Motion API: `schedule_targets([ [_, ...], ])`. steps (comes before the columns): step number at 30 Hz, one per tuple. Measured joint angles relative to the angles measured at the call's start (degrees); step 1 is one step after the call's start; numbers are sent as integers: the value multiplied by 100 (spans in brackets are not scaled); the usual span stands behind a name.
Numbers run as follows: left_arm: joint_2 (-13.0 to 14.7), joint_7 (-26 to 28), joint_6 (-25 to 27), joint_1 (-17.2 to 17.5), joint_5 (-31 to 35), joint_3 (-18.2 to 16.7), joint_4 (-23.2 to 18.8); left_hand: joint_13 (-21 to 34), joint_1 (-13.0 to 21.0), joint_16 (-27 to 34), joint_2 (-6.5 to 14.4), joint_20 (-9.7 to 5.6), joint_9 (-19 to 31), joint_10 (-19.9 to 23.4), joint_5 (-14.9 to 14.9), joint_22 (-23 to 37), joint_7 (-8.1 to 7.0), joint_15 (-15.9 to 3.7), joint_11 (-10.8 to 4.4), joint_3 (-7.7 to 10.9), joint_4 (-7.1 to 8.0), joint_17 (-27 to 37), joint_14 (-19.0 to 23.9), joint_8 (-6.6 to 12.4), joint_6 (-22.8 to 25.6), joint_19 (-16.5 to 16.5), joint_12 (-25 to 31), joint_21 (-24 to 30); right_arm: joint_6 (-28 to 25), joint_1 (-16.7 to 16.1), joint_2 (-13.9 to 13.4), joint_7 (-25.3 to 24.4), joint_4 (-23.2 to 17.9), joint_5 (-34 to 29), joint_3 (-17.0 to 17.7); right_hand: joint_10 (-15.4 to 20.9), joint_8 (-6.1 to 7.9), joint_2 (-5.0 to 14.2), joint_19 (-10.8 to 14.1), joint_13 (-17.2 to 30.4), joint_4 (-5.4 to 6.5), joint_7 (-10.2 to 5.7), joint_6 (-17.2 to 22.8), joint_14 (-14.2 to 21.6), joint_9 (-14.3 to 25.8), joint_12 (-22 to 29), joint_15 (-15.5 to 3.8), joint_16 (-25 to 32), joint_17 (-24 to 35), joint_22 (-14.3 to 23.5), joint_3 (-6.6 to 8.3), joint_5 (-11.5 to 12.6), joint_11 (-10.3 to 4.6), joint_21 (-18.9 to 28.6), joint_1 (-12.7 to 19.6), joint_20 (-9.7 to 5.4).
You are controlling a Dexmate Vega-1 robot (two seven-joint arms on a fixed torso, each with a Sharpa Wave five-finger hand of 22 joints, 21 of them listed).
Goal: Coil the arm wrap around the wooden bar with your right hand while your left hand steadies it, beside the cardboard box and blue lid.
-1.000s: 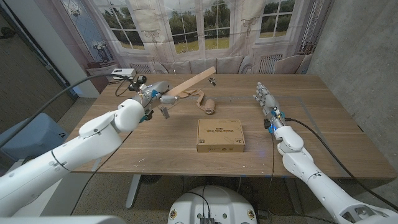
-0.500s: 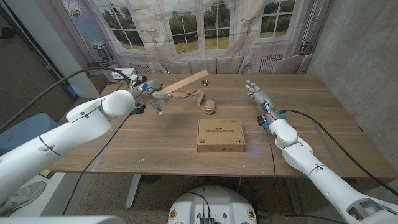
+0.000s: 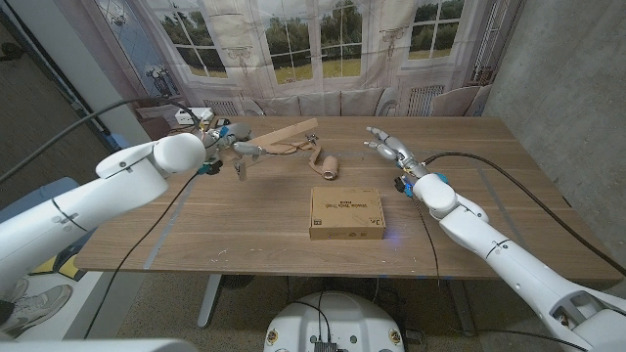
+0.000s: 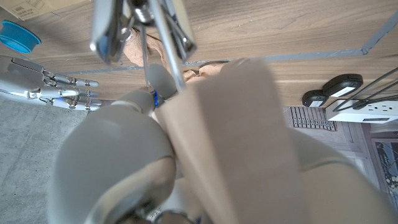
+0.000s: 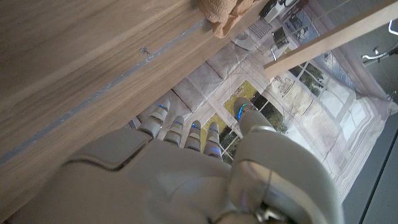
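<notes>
The left hand (image 3: pixel 238 150) grips one end of the wooden bar (image 3: pixel 289 133), raised at the table's far left. The tan arm wrap (image 3: pixel 329 167) trails from it, its roll near the cardboard box (image 3: pixel 346 212). The right hand (image 3: pixel 388 148) hovers empty, fingers spread. Coiling looks unstarted; the right hand must next take the roll.

Pale wood, tan cloth and silver fingers on a brown surface

The wooden bar (image 3: pixel 290 131) is pale, light tan, held in the grey-silver fingers (image 3: pixel 246 150) of the left hand (image 3: pixel 231 143); the arm wrap (image 3: pixel 324 162) just beyond those fingers is beige-tan. The cardboard box (image 3: pixel 346 212) is brown with dark print. The fitting on the right wrist is bright blue. The right hand (image 3: pixel 389 150) is silver with small blue lights at its fingers (image 5: pixel 186 132). The surface (image 3: pixel 499 186) is mid-brown, wood-grained.
</notes>
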Motion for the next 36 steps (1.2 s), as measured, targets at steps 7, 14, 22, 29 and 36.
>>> schedule_targets([
  [7,135,172,49,-19,21,6,-91,0,26,78,-39,-1,-32,21,147,-69,0,28,20,-37,-37,-52,-15,103,0,-61,-1,0,-496,295,-139,241,-269,-476,-317,-21,0,-415,2,23,99,49,-49,-30,0,0,30,0,0,17,-141,-237,20,0,-83,62],
  [14,363,352,46,239,17,-241,-299,0,51,78,-60,-2,-80,21,248,-88,1,53,20,-60,-60,-107,-29,144,0,-61,-3,21,-1433,561,-201,768,-489,-1476,-612,-146,0,-616,2,23,116,71,-88,-61,0,0,-1,0,0,17,-250,-303,1,0,-136,62],
  [22,363,522,-45,239,-34,-241,-299,0,51,166,-60,-1,-93,20,347,-89,1,57,21,-59,-60,-100,-24,210,1,-61,-4,21,-1433,849,-197,768,-642,-1476,-939,-329,-38,-747,-27,22,116,30,-296,-133,0,-22,11,0,0,16,-298,-347,-60,0,-65,90],
  [29,363,602,-137,239,-82,-241,-299,1,51,166,-60,0,-123,19,393,-89,26,58,21,-60,-60,-140,-23,249,-24,-60,13,21,-1433,1072,-122,768,-666,-1476,-1163,-431,-60,-804,-26,22,116,24,-426,-194,-1,-45,9,0,12,16,-298,-347,-41,0,-7,89],
  [36,465,611,-186,826,-92,-837,-398,1,51,210,-60,0,-127,20,430,-74,26,67,20,-60,-60,-99,-14,273,-23,-60,13,35,-2058,1251,-14,1751,-607,-2531,-1336,-452,-60,-826,-26,21,139,28,-479,-194,6,-45,10,1,15,16,-322,-347,-63,1,15,89],
])
